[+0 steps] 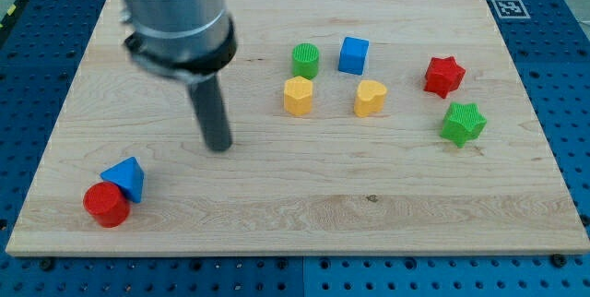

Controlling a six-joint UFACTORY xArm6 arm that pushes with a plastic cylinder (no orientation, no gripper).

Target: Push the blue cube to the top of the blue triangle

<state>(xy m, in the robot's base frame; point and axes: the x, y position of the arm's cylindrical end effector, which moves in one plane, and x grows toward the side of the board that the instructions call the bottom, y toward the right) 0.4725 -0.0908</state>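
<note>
The work surface is a pale wooden tabletop (277,214) with visible grain, resting on a blue perforated base plate (562,76). A small black-and-white marker tag (506,6) sits at the top right corner of the tabletop.

The arm enters from the top left corner as a grey cylindrical housing (171,6) with a dark collar, ending in a straight dark rod. There is no gripping hand on this arm, so no opening width applies; the rod carries nothing. My tip (218,147) stands on bare wood left of centre, touching no block.

The blue cube (353,55) lies near the top edge, slightly right of centre, well apart from my tip. Just beside it on the left is the green cylinder (305,60). Directly below that cylinder stands the yellow hexagonal block (298,96). The yellow heart-shaped block (370,98) lies below the blue cube and slightly to its right.

The blue triangle (125,178) lies near the bottom left corner. The red cylinder (106,205) touches it on its lower left side. My tip is above and to the right of this pair, nearer to them than to the blue cube.

Toward the right edge, the red star-shaped block (443,76) sits above the green star-shaped block (463,123), the two close but apart.
</note>
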